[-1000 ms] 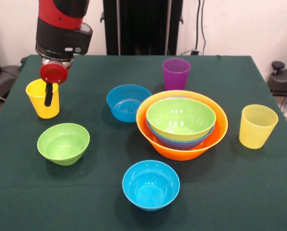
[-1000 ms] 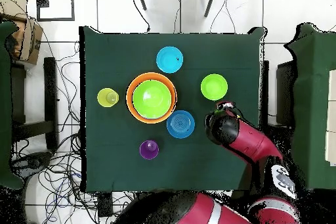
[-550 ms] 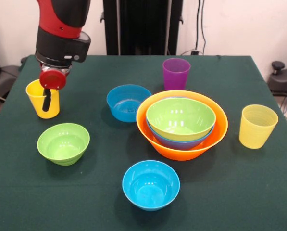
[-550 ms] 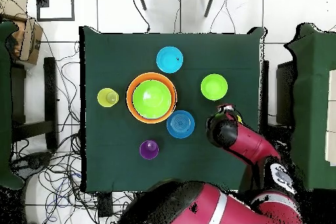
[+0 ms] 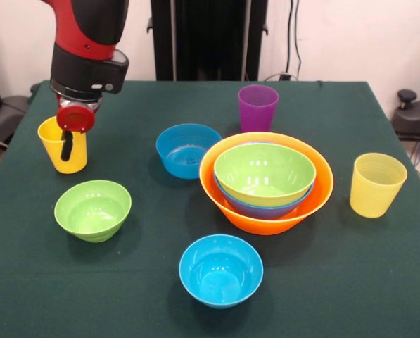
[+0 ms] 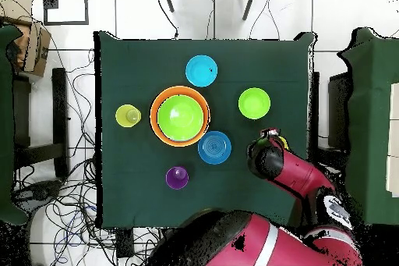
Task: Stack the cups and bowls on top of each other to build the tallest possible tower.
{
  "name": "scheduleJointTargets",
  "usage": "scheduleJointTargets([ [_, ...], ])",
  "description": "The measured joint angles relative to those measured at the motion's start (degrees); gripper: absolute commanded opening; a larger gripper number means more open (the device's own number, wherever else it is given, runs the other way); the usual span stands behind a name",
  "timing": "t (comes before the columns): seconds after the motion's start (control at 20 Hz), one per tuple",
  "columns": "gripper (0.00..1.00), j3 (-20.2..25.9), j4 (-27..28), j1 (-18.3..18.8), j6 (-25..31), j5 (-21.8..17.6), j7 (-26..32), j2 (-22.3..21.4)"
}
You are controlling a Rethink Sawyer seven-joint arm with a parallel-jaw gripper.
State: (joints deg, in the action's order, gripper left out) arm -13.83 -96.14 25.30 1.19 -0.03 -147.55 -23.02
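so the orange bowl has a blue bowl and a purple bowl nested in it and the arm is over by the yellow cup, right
Not quite. The top bowl nested in the orange bowl is green, not purple; the front view shows it sitting in the blue bowl. The only purple thing is a cup standing behind. The gripper is indeed at the yellow cup.

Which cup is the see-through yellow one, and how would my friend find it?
Start at the big orange bowl in the middle of the green table, with other bowls nested in it. In the front view, look to its right: the pale yellow cup stands there alone. It has fine ribs and nothing near it, while the solid yellow cup sits far left under the gripper.
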Motion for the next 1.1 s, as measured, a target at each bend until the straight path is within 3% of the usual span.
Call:
scheduleJointTargets([
  [0.85,0.0,0.0,-0.12,0.08,0.0,-0.72,0.0,-0.74],
  [1.1,0.0,-0.13,-0.33,-0.49,0.76,-0.83,0.0,-3.47],
])
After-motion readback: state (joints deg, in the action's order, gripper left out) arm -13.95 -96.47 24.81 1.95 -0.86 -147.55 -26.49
